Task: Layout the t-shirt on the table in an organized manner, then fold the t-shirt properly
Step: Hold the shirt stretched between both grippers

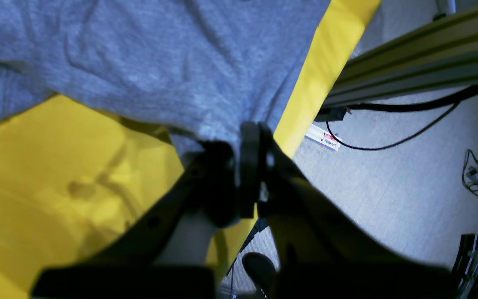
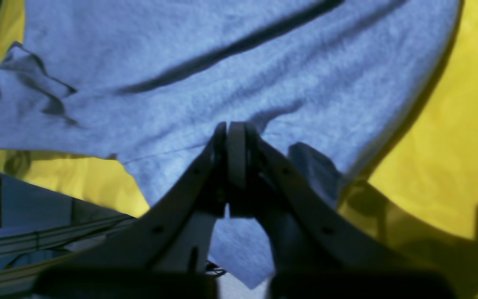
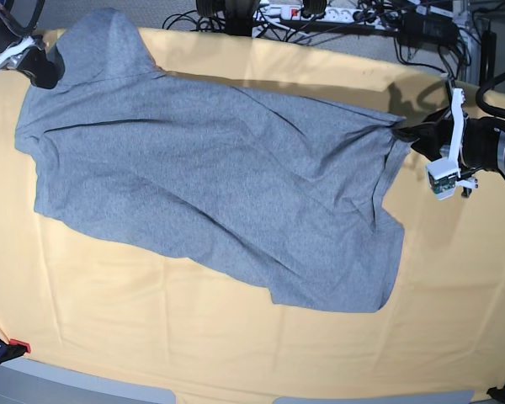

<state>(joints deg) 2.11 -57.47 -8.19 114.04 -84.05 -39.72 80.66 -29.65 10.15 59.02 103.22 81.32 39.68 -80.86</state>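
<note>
The t-shirt (image 3: 210,194) lies plain side up across the yellow tabletop (image 3: 454,320), spread slantwise and held by one grip. The left claw (image 3: 401,133) is clenched on one edge, the right claw (image 3: 44,69) shut and empty over the cloth near the opposite corner, presumably to pull out creases

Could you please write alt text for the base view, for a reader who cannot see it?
A plain grey t-shirt lies spread but creased across the table draped in yellow-orange cloth, held by one of two robot arms. The right claw is shut and empty over the shirt at the upper left, the left claw shut on its right edge.
</note>
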